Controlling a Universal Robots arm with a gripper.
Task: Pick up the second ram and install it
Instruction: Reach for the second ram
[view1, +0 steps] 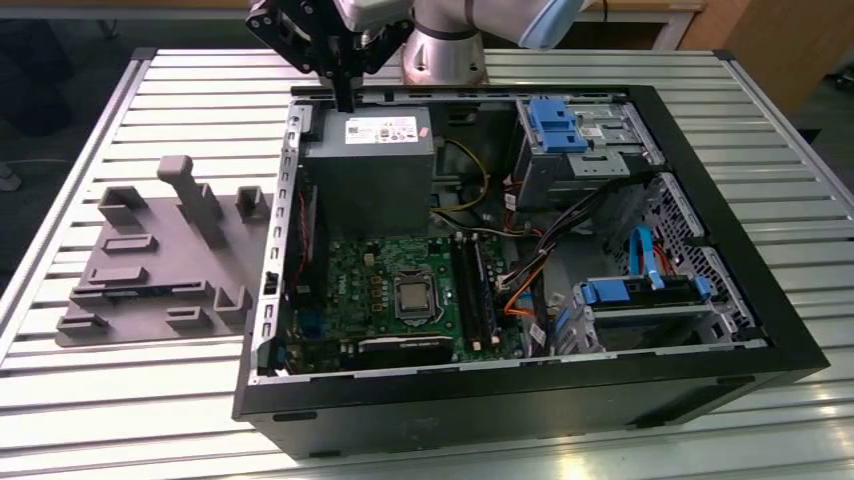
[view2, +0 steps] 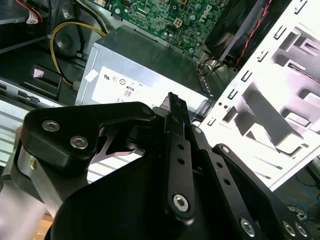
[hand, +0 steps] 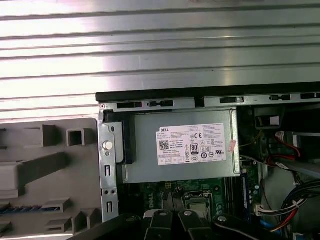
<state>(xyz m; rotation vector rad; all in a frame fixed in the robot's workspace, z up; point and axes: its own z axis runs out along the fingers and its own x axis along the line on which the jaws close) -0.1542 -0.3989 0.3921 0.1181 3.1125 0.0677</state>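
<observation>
The claw (view1: 347, 100) hangs over the far edge of the table (view1: 174, 90), right above the back wall of the open computer case (view1: 534, 410), pointing straight down. Its fingers (view2: 176, 145) are pressed together into one narrow black prong, and nothing shows between them.

Directly below it sits the grey power supply (view1: 367, 165), tucked into the case's far corner on the exterior view's left. The first wrist view looks down on its white label (hand: 191, 144).

On the near side of the power supply, the green motherboard (view1: 360, 275) lies flat on the case floor. Its long black slots (view1: 470, 290) run side by side, just beside the processor socket (view1: 415, 297). Over on the exterior view's right, blue brackets (view1: 550, 125) stand at the case's far corner.

Now, the second ram (view1: 140, 292): it's outside the case altogether. It lies flat in the grey holder (view1: 147, 230), which sits on the table toward the exterior view's left edge, just beside the case. The stick rests in a shallow channel on the holder's nearer side, a thin dark strip with small blue-green marks. In the first wrist view the second ram (hand: 20, 209) shows as a line of blue marks among the holder's moulded blocks.

Claw and ram are well apart, with the case's side wall between them.
</observation>
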